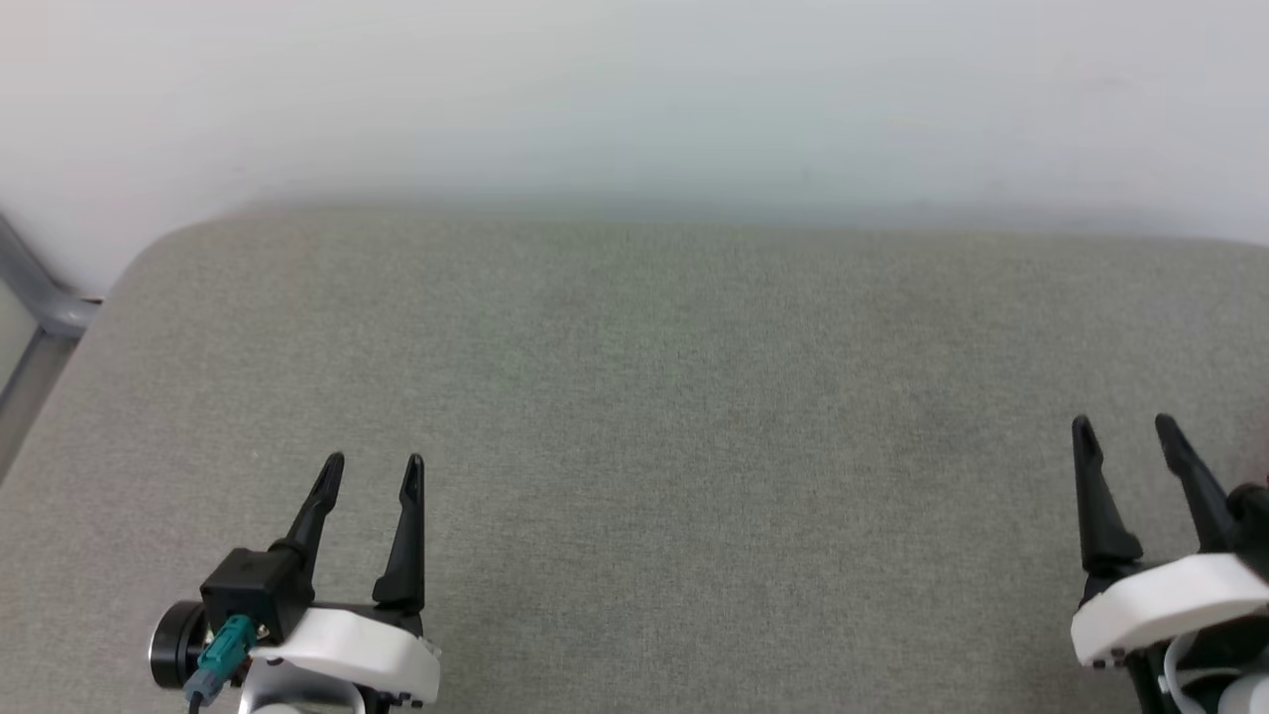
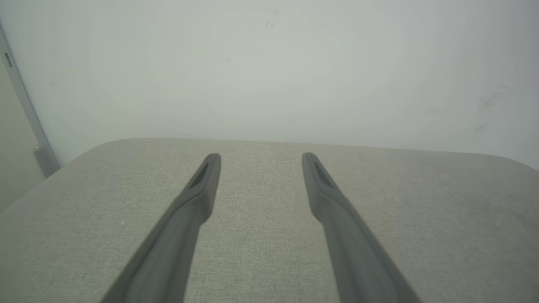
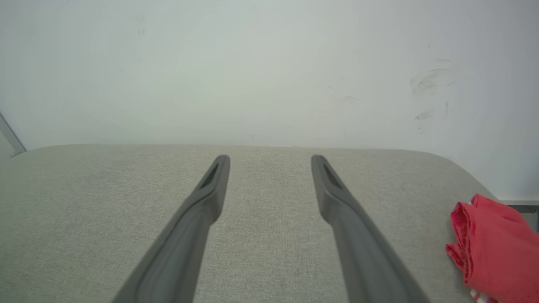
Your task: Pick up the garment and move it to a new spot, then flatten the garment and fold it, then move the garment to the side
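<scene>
The garment point(image 3: 490, 248) is a bunched bright red cloth at the far right edge of the grey padded table, seen in the right wrist view to the right of my right fingers and apart from them. My right gripper point(image 1: 1128, 434) point(image 3: 270, 162) stands open over the table's right side with nothing between its fingers. My left gripper point(image 1: 375, 469) point(image 2: 261, 160) stands open near the front left, also holding nothing.
The grey fabric-covered table point(image 1: 654, 397) has rounded far corners and stands against a pale wall point(image 1: 634, 89). A grey metal frame point(image 1: 40, 297) rises beside the table's left edge.
</scene>
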`<state>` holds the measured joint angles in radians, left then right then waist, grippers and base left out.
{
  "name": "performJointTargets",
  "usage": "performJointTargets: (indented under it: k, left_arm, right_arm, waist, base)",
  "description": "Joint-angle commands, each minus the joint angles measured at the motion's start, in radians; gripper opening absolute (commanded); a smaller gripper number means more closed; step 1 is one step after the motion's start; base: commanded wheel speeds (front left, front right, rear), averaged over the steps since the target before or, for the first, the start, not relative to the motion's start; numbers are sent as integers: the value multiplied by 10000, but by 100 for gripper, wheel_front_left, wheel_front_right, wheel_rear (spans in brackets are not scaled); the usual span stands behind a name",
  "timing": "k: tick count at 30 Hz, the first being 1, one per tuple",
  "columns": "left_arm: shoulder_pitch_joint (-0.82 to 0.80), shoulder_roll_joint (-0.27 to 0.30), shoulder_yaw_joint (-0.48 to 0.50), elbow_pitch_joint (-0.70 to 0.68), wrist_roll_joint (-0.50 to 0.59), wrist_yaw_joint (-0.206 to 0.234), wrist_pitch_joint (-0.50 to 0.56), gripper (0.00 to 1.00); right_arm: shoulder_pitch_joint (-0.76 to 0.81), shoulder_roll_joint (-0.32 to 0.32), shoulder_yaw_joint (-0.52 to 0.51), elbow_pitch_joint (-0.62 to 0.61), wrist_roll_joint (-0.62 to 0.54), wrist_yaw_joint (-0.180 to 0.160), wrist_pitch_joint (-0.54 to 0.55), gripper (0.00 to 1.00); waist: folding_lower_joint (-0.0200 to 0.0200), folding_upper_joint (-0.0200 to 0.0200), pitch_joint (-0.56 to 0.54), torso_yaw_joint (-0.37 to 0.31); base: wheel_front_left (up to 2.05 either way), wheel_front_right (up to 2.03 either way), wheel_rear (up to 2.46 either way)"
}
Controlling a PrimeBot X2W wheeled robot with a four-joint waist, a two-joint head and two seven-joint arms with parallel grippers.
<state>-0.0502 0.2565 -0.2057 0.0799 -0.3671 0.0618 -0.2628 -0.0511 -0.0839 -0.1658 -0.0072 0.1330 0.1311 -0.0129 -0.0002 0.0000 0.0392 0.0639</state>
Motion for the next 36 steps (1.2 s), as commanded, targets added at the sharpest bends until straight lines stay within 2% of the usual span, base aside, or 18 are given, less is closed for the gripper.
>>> performJointTargets:
  k: [1,14,30,31,36]
  left_arm:
    - [229,16,20,102,31,-23,-23,100]
    - [615,17,-116,401,65,-125,-23,100]
    - [403,-46,-148,632,-32,-232,-23,100]
    - [500,-61,-153,637,-10,-184,2,0]
    - [482,-273,81,849,-942,-311,289,0]
  right_arm:
    - [398,107,25,-204,-16,-9,47,100]
    - [1853,344,-4,-1374,214,-9,551,100]
    - [1886,349,122,-1604,398,-9,798,100]
    - [1916,320,130,-1544,349,0,761,0]
    - [1672,330,83,-1000,1410,0,868,0]
  waist:
    - [2,0,-323,122]
    - [2,0,-715,23]
    - [2,0,-697,-13]
    - [2,0,-697,-13]
    - [2,0,-683,-40]
  base:
    - [0,0,0]
    - [0,0,0]
    - [0,0,0]
    - [0,0,0]
    - [0,0,0]
